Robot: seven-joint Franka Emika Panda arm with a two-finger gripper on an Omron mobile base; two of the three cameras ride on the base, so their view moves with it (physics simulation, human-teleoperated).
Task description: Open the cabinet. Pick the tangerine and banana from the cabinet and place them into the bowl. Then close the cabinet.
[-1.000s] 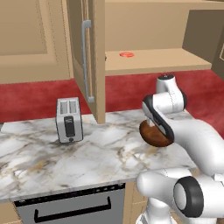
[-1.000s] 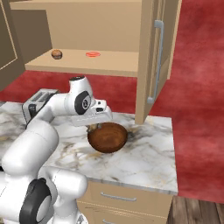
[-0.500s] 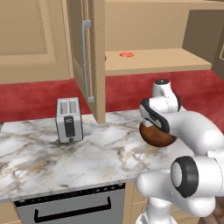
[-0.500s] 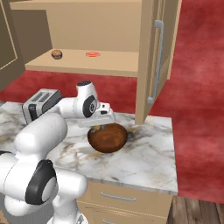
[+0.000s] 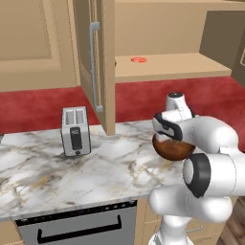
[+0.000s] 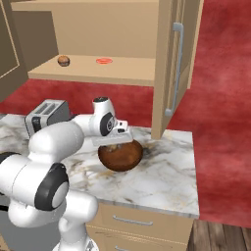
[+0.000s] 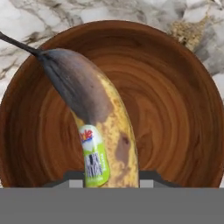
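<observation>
Banana point(image 7: 98, 131) now hangs over the wooden bowl point(image 7: 175, 109); the arm has swung it lower and closer within the last second, and the gripper point(image 6: 119, 136) seems clamped on it, though its tips are hidden. Release looks next. Tangerine point(image 5: 139, 60) waits on the open cabinet point(image 5: 158, 67) shelf.

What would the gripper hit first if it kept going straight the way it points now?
The bowl: its wooden inside lies straight ahead of the gripper, with the banana between the fingers leading. The depth to the bottom is unclear.
</observation>
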